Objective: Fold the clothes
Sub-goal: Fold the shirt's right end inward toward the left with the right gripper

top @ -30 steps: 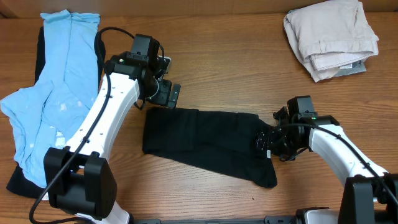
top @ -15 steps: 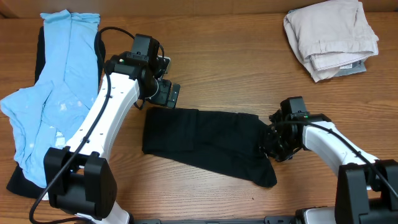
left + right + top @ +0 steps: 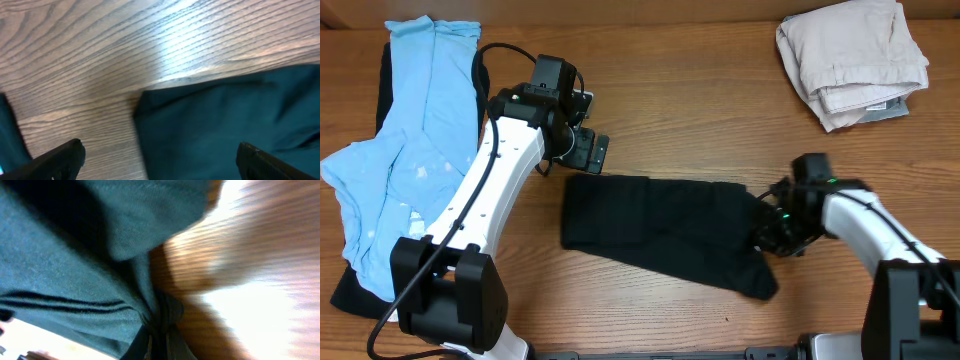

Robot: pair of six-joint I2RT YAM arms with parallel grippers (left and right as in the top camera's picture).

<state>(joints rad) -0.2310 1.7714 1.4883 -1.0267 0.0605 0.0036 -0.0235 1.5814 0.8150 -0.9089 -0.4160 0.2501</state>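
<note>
I see the black garment (image 3: 660, 225) flat mid-bench (image 3: 700, 100), right gripper (image 3: 772, 232) jaws clamped on its right edge, left gripper (image 3: 588, 152) jaws wide apart by its left corner; limp and light, I'd take corners.

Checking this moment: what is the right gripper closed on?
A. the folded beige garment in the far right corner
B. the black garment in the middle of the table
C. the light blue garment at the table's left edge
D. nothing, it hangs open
B: the right gripper is shut on the right end of the flat black cloth garment, and the right wrist view shows the dark fabric pinched into a bunch.
</note>
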